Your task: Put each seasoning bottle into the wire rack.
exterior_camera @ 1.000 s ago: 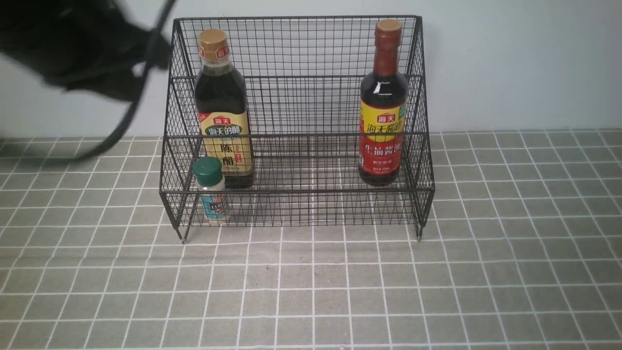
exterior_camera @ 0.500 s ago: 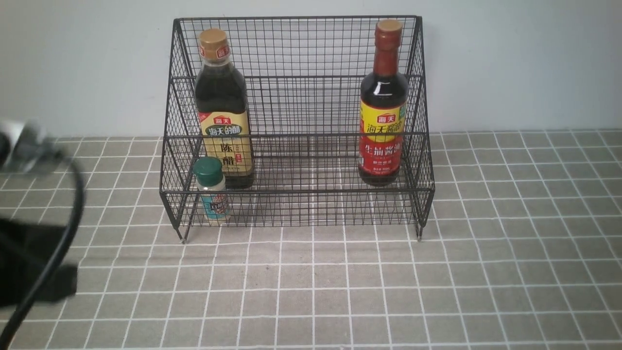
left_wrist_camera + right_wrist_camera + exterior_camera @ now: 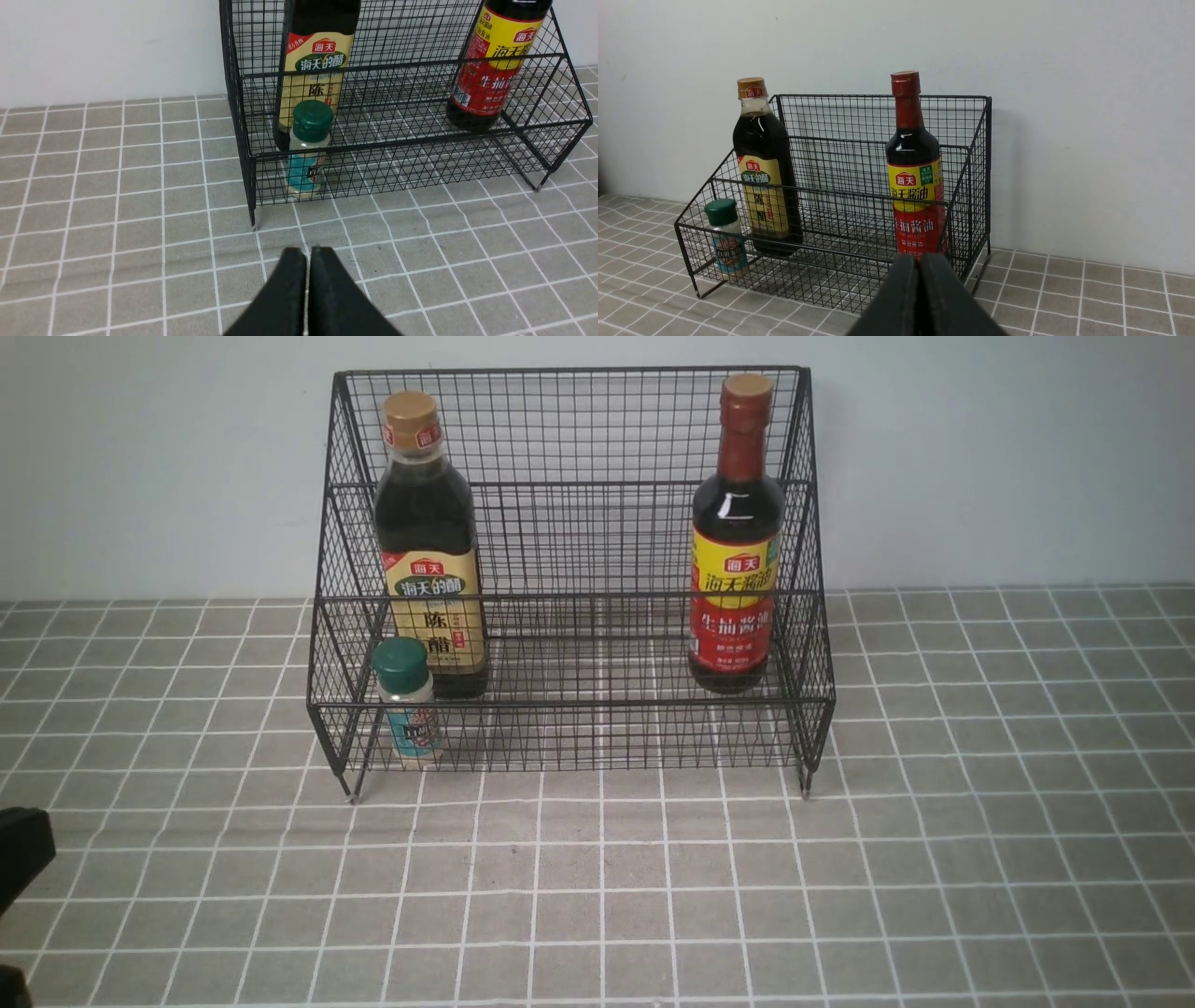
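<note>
Jaws of both grippers pressed together; glass bottles (image 3: 428,546) stand in black wire-mesh rack (image 3: 569,728).

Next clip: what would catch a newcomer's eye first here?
The black wire rack against the wall, already holding all three bottles. The gold-capped bottle stands left and the red-necked bottle right on the upper tier; the green-capped shaker stands front-left, lower.

The left gripper (image 3: 307,254) has two matte black fingers (image 3: 289,289), flat-faced and tapering to rounded tips, widening toward the wrist. The right gripper (image 3: 920,261) matches it: plain black wedge-shaped fingers (image 3: 938,298) with faint seams along their edges. A black block of the left arm (image 3: 19,854) shows in the front view.
</note>
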